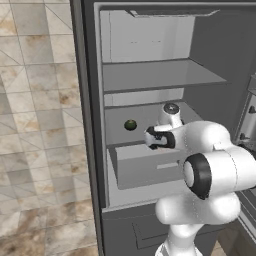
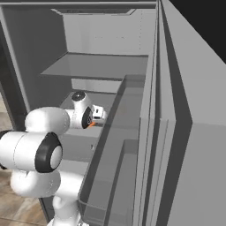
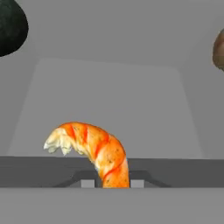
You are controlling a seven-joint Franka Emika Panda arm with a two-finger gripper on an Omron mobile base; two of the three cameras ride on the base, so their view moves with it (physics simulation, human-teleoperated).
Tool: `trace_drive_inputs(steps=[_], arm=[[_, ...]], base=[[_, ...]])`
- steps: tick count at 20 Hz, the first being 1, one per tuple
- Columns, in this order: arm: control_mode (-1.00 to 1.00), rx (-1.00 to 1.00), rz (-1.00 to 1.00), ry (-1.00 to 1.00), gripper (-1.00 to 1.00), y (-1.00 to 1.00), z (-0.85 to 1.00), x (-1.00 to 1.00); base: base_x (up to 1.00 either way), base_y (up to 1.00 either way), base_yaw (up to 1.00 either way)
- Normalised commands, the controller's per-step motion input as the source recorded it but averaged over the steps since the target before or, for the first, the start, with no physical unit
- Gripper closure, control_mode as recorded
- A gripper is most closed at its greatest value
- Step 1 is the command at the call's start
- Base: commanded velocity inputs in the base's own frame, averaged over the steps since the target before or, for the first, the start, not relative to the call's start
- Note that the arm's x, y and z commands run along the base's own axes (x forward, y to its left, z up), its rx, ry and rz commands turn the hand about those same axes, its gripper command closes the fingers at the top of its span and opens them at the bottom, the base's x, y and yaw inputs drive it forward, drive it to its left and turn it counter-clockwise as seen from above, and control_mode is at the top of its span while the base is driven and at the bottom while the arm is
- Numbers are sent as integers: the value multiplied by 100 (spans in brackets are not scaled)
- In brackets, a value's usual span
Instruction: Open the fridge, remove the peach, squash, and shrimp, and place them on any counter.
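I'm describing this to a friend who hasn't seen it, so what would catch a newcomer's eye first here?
The orange shrimp stands out, curving up from between the gripper fingertips in the hand view. The white arm reaches into the open fridge, whose grey shelves are mostly bare. A dark green squash sits on the middle shelf, left of the hand.

Arm reaches forward, hand [image 1: 150,137] pointing down (fingers hidden).

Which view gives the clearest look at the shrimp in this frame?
The hand view: the shrimp sits large and centred there, its orange stripes and curved body plain, rising between the gripper's fingertips. The right base view shows a small orange sliver beside the hand; in the left base view the arm covers that spot.
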Motion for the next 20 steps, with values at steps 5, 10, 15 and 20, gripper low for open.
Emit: trace_drive_inputs(steps=[5, 10, 15, 20], arm=[[-100, 0, 5, 4, 100, 14, 99, -100], [-100, 0, 9, 0, 100, 18, 49, -100], [-100, 0, 8, 0, 100, 4, 73, -100], [-100, 0, 3, 0, 100, 0, 100, -97]], base=[[0, 0, 0], [0, 0, 0], [0, 0, 0], [0, 0, 0]])
